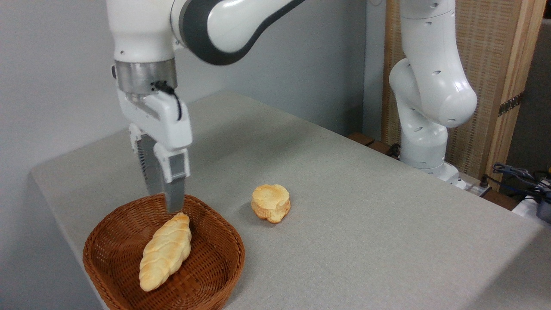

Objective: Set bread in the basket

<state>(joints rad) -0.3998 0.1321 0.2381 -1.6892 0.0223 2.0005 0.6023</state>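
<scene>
One braided loaf, the bread (165,252), lies inside the basket (107,241) at the near left corner of the table (366,215), its long axis running from the basket's front toward its rear rim. The bread rests on the woven floor, tilted slightly with its far tapered end pointing up toward the gripper (165,202). The gripper hangs vertically over the rear part of the basket, fingertips just above the bread's far end; its two fingers stand close together with only a narrow gap, and nothing is held between them (contact with the loaf cannot be confirmed from this view). A short round bun (270,203) sits on the table, right of the basket and apart from it.
</scene>
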